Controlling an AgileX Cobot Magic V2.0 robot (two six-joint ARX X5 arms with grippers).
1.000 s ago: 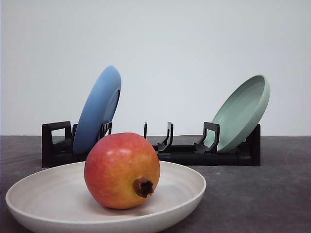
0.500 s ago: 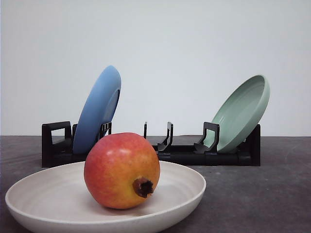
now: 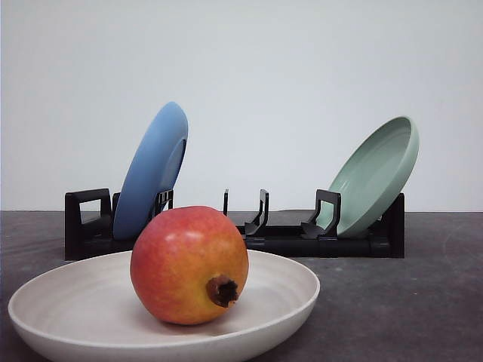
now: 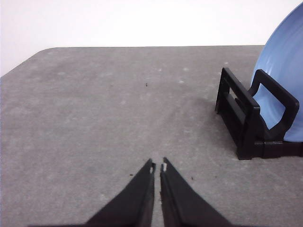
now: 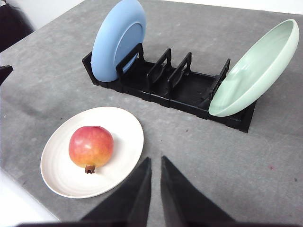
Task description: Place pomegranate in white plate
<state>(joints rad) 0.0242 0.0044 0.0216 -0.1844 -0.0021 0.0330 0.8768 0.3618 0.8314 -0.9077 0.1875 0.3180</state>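
1. You can see the pomegranate (image 3: 189, 265) in the lower left of the front view, sitting inside the white plate (image 3: 60, 298) with its dark crown facing the camera and low; the placement looks done to me.
2. Your left gripper (image 4: 157, 167) sits at the bottom centre of its wrist view, jaws closed to a hairline gap, holding nothing, over bare grey worktop (image 4: 94, 118).
3. Your right gripper (image 5: 155, 161) is at the bottom centre of its view, jaws likewise nearly together and empty, pointing just beside the plate's near rim.
4. The main risk: the fruit is round and rests on a shallow, smooth dish (nothing wedges it), so any knock to the rim could set it rolling out.
5. The right jaws are an unlikely cause, being well clear of the plate; keep them clear when swinging sideways.
6. Behind, the black rack (image 5: 180, 90) holds a leaning blue plate (image 5: 116, 40) and green plate (image 5: 255, 66); a wide retreat could tip either.
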